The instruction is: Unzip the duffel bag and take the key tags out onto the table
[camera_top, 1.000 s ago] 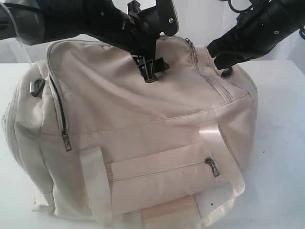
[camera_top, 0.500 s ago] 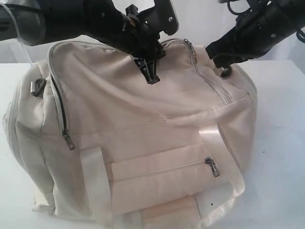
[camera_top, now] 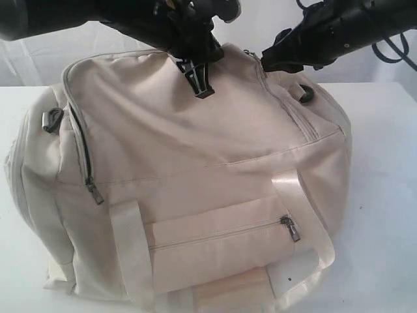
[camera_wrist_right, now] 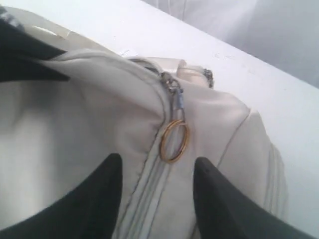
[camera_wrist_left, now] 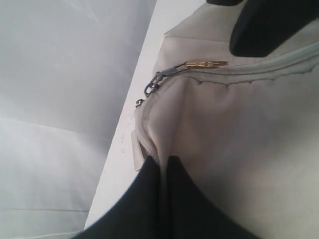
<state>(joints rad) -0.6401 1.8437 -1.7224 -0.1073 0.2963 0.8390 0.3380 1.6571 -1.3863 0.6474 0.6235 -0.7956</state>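
Duffel bag [camera_top: 195, 176], cream fabric, sits on a white tabletop [camera_top: 384, 195] directly beneath both black end effectors, which meet it at its top. The left end effector [camera_top: 201, 85] is clenched, its two fingers [camera_wrist_left: 144, 199] pressed together on a fold of the duffel bag along the zip seam, and the cloth rises in a small peak to it. The zipper pull ring [camera_wrist_right: 174, 141], thin gold metal, lies flat on the fabric just ahead of the right end effector [camera_wrist_right: 157, 159]. It sits in line with the gap between the spread fingertips and touches neither. The right end effector is released and holds nothing, hovering close over the zip, near the bag's end. The zip there looks closed.
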